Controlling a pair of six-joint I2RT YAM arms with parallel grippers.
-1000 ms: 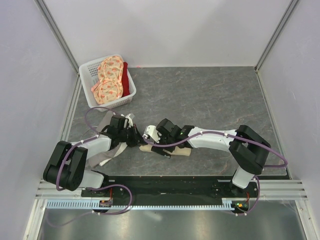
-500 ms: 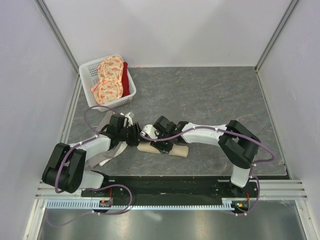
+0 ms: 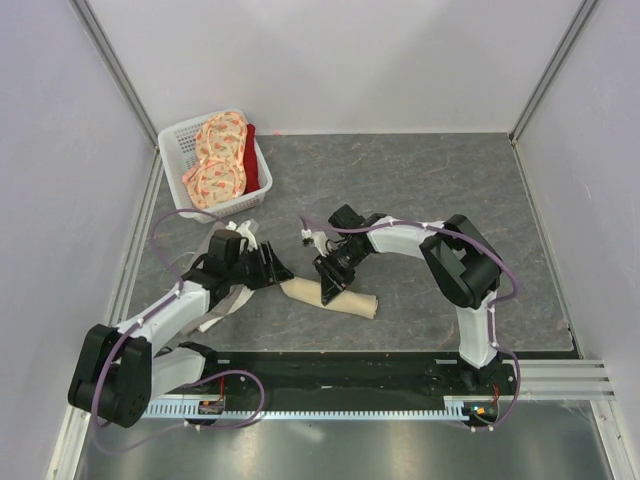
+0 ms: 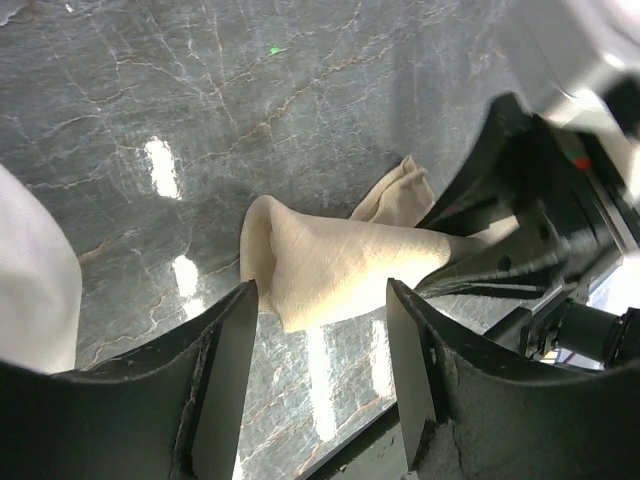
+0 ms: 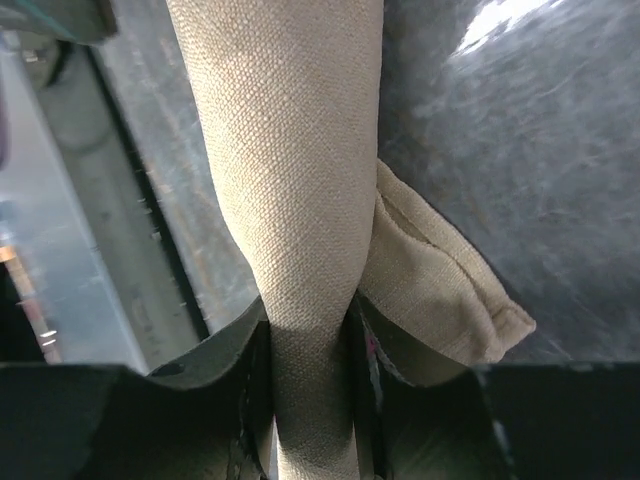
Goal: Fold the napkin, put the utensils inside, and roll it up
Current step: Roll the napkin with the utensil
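Basket [image 3: 240, 203] blocks back-L corner; R hand [image 3: 328, 289] clamps napkin [image 3: 360, 303]; room far R.

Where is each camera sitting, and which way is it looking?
Top camera: up above and behind the arms, looking down on the table, the basket and the napkin; both whole arms show.
Left wrist camera: on the left arm, looking low across the table at the napkin's end; the open left gripper frames it.
Right wrist camera: on the right arm, looking along the napkin roll, pinched in the right gripper.
Shared: all three views see the rolled napkin.
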